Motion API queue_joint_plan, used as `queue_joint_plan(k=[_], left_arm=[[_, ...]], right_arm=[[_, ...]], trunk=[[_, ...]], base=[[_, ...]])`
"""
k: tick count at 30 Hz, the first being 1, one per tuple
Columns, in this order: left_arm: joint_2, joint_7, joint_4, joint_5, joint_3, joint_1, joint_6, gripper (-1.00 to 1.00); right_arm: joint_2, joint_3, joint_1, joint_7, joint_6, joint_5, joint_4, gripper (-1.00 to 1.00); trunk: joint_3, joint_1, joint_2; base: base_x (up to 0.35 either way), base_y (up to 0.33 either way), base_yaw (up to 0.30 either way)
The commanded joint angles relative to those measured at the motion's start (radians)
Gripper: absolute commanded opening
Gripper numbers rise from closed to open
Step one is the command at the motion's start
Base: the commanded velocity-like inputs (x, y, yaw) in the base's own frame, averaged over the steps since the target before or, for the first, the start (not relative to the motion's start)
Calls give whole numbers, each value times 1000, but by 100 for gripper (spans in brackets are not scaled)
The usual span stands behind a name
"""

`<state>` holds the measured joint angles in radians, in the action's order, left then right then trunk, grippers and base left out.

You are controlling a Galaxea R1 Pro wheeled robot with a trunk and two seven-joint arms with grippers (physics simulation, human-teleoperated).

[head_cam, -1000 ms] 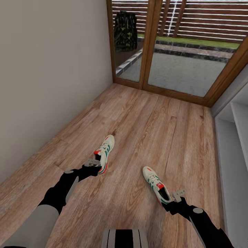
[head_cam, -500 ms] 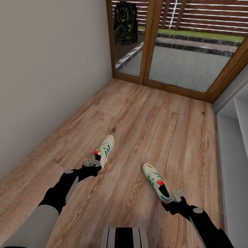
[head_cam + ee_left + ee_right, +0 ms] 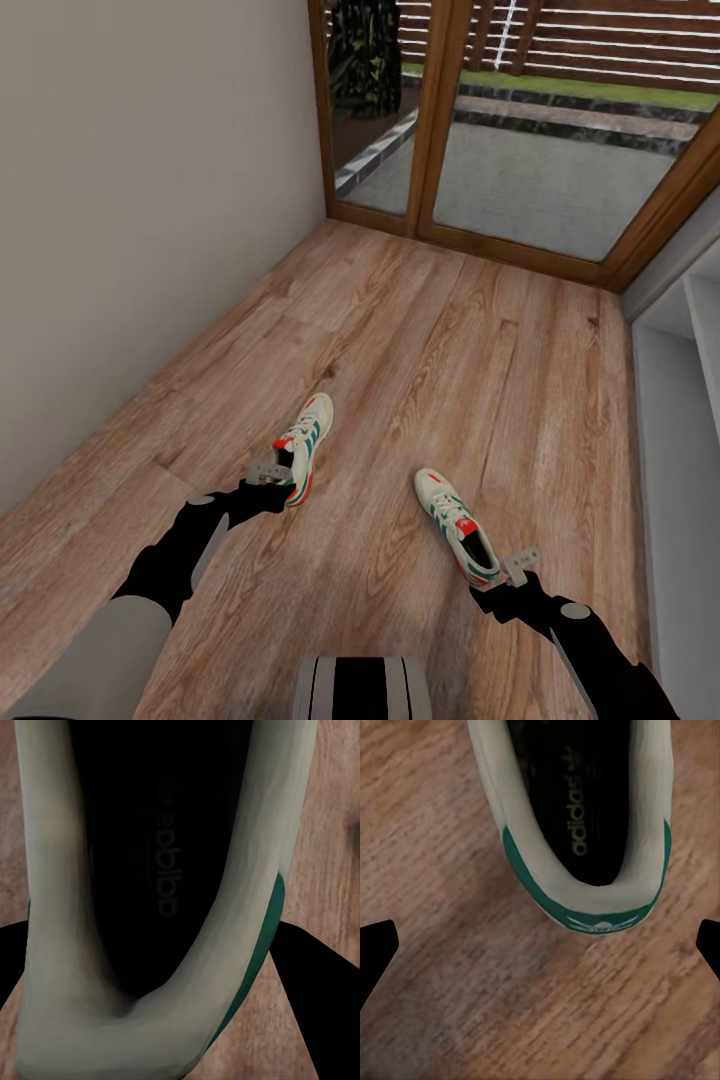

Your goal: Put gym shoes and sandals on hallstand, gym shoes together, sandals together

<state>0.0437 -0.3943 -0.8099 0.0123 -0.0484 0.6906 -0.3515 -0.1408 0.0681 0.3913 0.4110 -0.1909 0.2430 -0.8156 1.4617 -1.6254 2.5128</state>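
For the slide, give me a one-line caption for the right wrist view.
Right claw open above the heel of a gym shoe on the corridor floor.

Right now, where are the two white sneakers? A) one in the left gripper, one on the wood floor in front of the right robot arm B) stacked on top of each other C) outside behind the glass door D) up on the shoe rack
A: the left sneaker is held in the left gripper and the right sneaker lies on the wood floor, apart, one by each arm's end.

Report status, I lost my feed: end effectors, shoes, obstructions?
Left end effector at left gym shoe heel. Right end effector open behind right gym shoe. Left shoe held, right shoe on corridor floor.
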Motion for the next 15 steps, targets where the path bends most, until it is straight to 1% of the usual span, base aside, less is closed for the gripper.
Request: queue_joint_plan(k=[1,11,15], left_arm=[[1,-1,-2,2,-2,1,-6,-100],[-6,-1,-2,1,-2,3,-6,-100],[-7,-1,-2,1,-2,3,-6,-100]], right_arm=[[0,3,0,8,-4,9,-2,100],[0,1,0,8,-2,9,-4,100],[0,2,0,8,-2,9,-5,100]], trunk=[[1,0,0],[1,0,0],[1,0,0]], base=[[0,0,0],[2,0,0],[80,0,0]])
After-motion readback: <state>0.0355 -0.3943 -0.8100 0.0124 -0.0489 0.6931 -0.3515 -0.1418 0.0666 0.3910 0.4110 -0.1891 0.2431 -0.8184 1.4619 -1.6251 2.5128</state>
